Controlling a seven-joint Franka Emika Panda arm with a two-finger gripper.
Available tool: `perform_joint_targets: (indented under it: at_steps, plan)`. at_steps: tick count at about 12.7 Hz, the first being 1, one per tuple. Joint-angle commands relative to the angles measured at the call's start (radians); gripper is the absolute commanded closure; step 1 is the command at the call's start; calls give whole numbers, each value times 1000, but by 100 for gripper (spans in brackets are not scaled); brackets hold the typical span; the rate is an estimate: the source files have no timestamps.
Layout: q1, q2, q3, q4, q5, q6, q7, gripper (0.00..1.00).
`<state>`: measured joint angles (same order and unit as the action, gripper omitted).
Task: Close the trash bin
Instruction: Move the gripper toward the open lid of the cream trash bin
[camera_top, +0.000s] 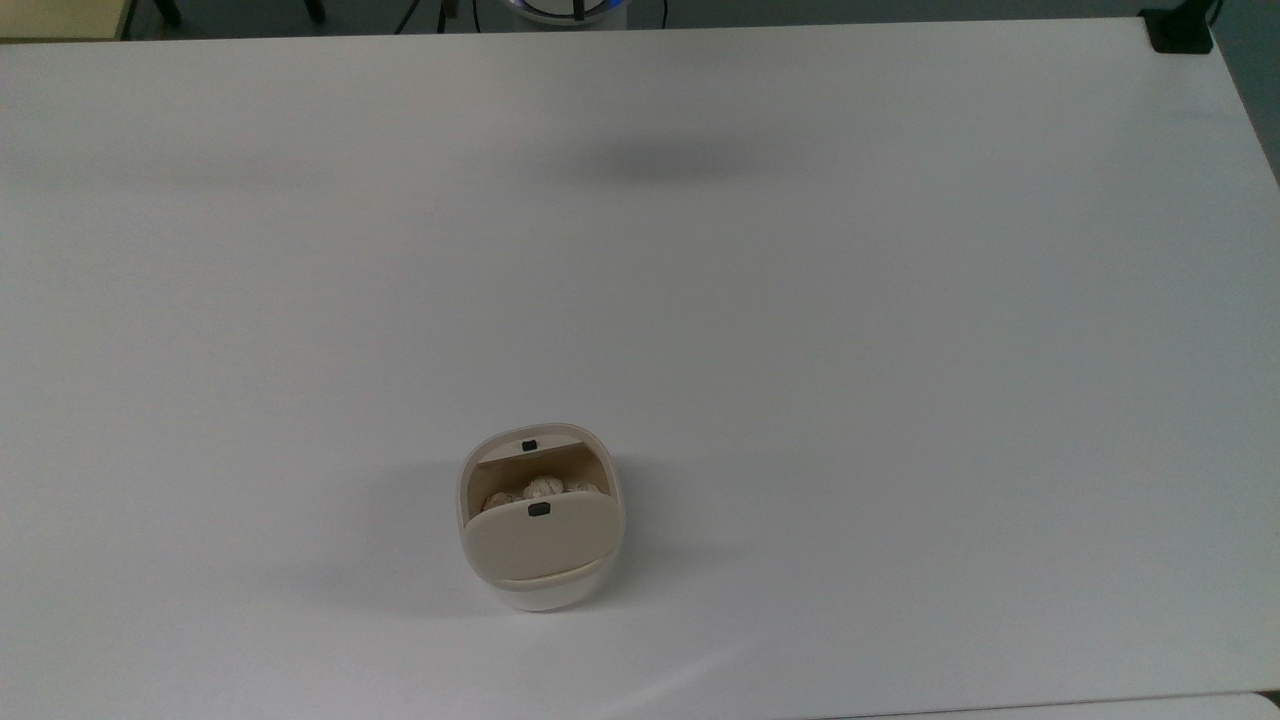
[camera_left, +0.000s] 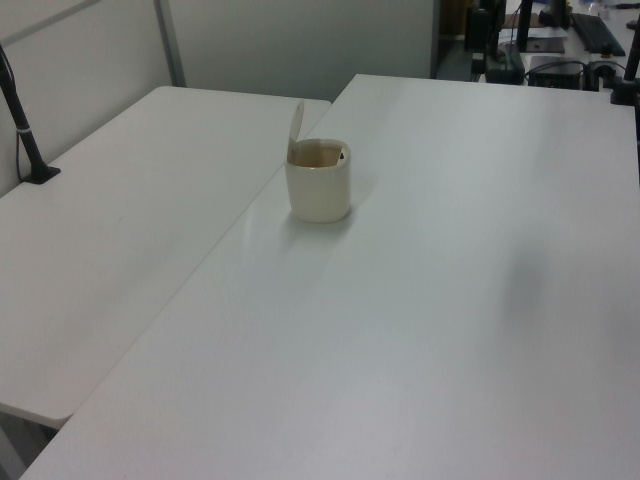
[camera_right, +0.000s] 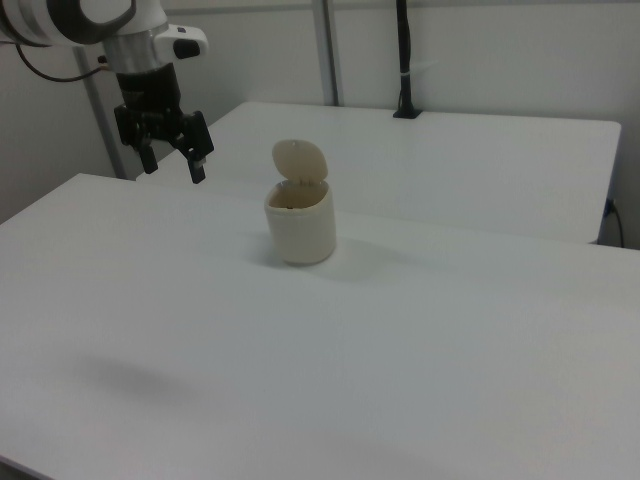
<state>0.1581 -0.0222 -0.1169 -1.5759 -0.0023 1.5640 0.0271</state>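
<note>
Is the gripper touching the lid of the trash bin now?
Apart. In the right view the gripper hangs to the right view's left of the lid, with background showing between.

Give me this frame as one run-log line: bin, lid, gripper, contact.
bin: upright on table | lid: raised, open | gripper: open, in air, right view's left of bin | contact: none

Three fixed cams, all on the same white table (camera_top: 800, 300).
Top view looks almost straight down for me, far off, trash bin (camera_top: 541, 517) low of centre. Left view and right view are raised and oblique, from opposite sides, closer in. All three share the bin (camera_left: 319, 180) (camera_right: 300, 222); the second table (camera_left: 120, 230) (camera_right: 450, 160) sits in both side views.
</note>
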Motion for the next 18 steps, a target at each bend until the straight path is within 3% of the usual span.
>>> perform_joint_targets:
  at_steps: [1,6,8,10,13,14,18]
  plan:
    - [11,-7,-6,1,-1,-18,20,0]
    - [15,10,-6,1,-4,11,14,1]
    - [20,25,-6,4,-1,40,22,11]
    - [23,25,-6,4,1,124,97,34]
    - [20,73,6,4,1,349,389,96]
    - [20,93,6,4,-4,432,487,100]
    - [17,215,5,32,-11,739,839,100]
